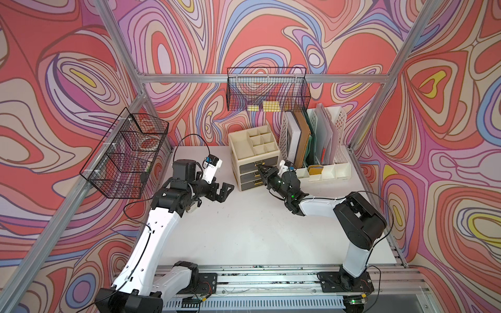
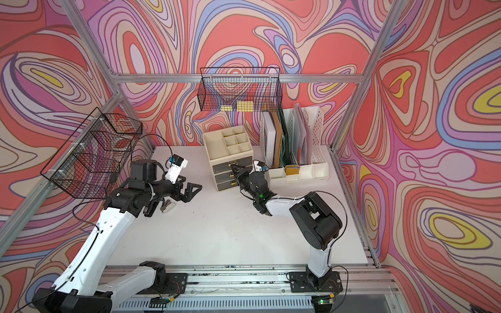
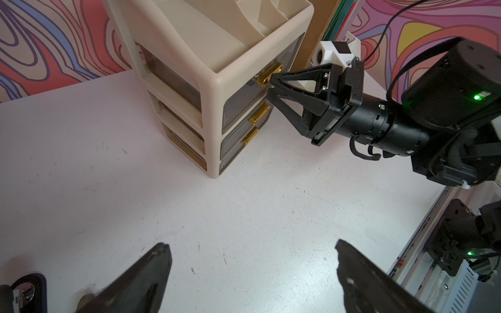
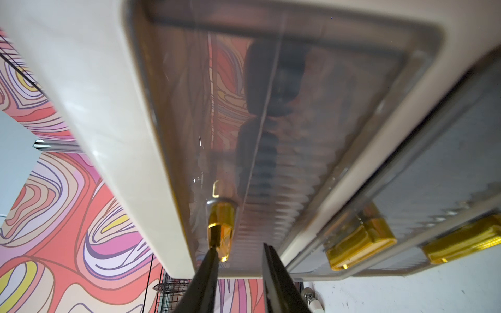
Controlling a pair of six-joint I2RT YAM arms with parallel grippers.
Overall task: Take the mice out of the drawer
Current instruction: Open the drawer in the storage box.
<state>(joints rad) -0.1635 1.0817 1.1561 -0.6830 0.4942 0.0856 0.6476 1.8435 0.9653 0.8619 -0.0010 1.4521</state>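
All three drawers of the cream organiser are shut, so the mice are judged to be inside, out of clear view. Dark blurred shapes behind the top drawer cannot be identified. The right gripper sets narrow jaws astride that drawer's gold handle, one finger touching, the other apart. Centre the handle, close firmly, then pull straight and level. The left gripper hangs wide-jawed and empty above the desk.
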